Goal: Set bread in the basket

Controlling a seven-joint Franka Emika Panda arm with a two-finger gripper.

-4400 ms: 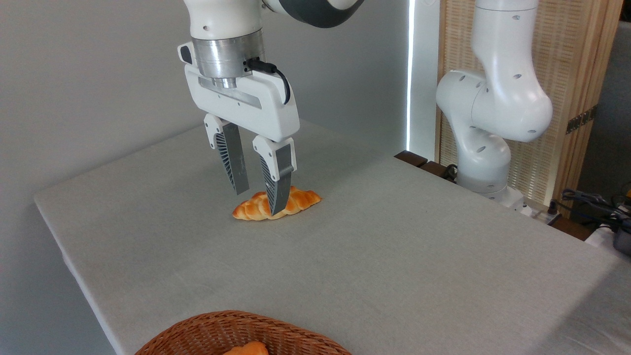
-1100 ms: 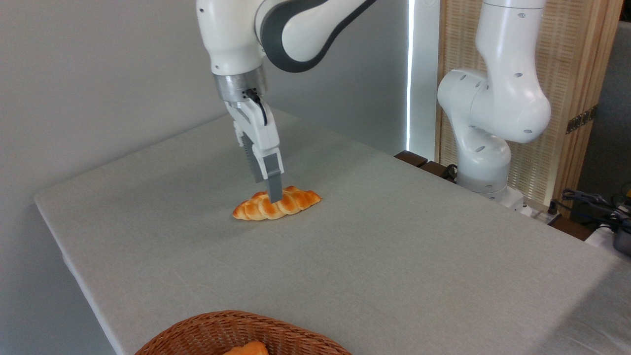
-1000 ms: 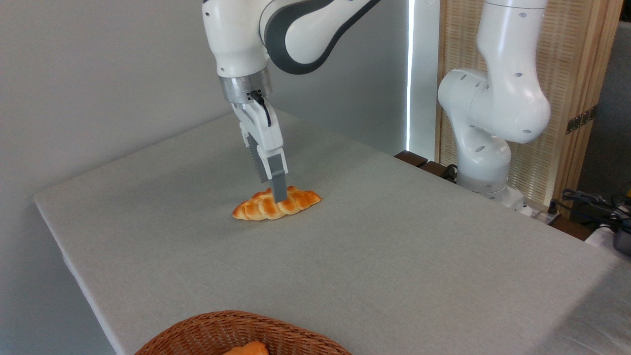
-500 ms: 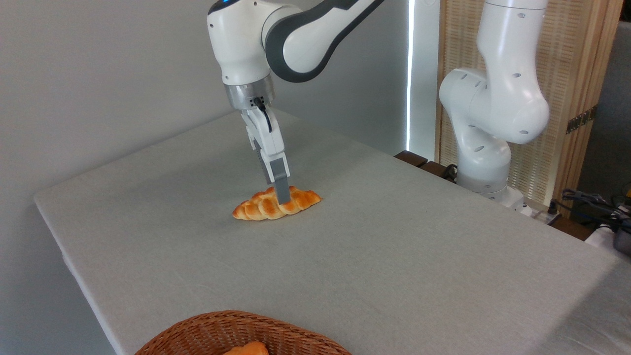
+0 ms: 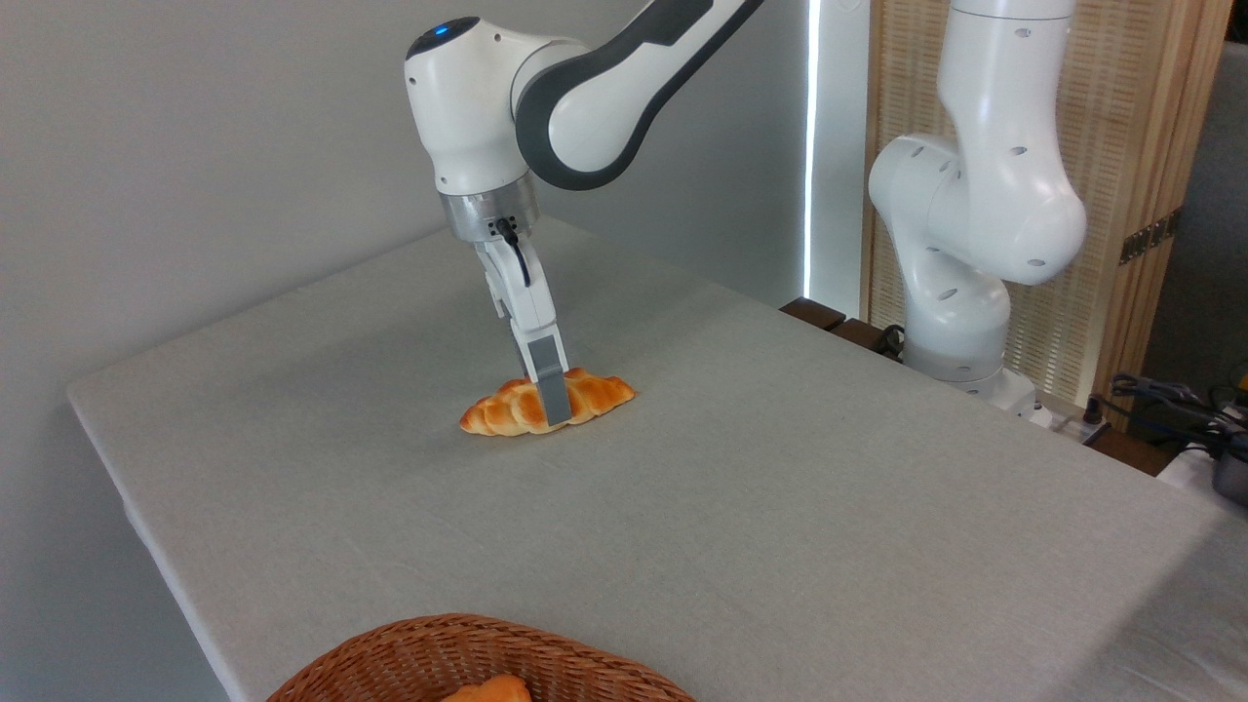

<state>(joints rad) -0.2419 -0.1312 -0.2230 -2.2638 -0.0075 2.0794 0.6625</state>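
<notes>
Camera view: gripper (image 5: pixel 552 408) pointed down edge-on over the bread (image 5: pixel 546 403) lying mid-table (image 5: pixel 780 468); its jaw spacing could not be told. Wicker basket (image 5: pixel 409 663) sat well apart at the near edge.

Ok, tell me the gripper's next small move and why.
Probably close on the bread: the gripper is down at the loaf's middle, one finger in front of it, and the loaf lies flat on the table. The far finger is hidden.
</notes>
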